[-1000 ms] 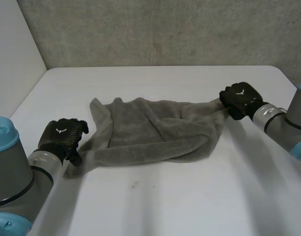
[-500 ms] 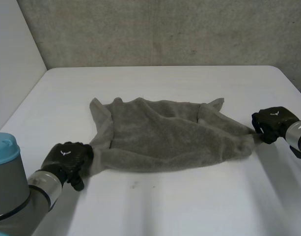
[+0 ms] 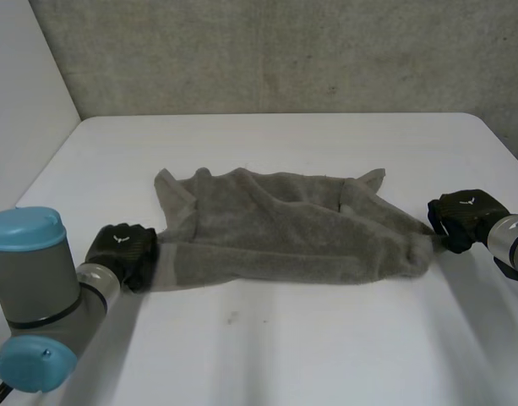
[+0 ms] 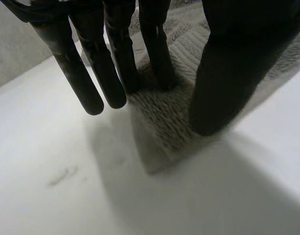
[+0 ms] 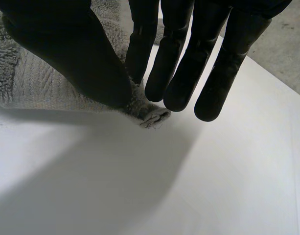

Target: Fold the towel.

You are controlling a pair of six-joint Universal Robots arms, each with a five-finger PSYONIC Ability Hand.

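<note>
Your left hand [image 3: 123, 254] pinches one towel [image 3: 284, 241] corner, your right hand [image 3: 463, 216] clamps the opposite corner; it lies rumpled between them on the table [image 3: 284, 355], a white emblem [image 3: 121, 239] on each hand's back.

Left robot hand [image 4: 238, 63], thumb and fingers around towel [image 4: 164, 120] corner.

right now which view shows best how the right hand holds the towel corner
Right wrist view: the right hand pinches the towel corner between thumb and a finger. Head view shows that hand at the towel's end, pinch hidden. Left wrist view shows the opposite corner.
</note>
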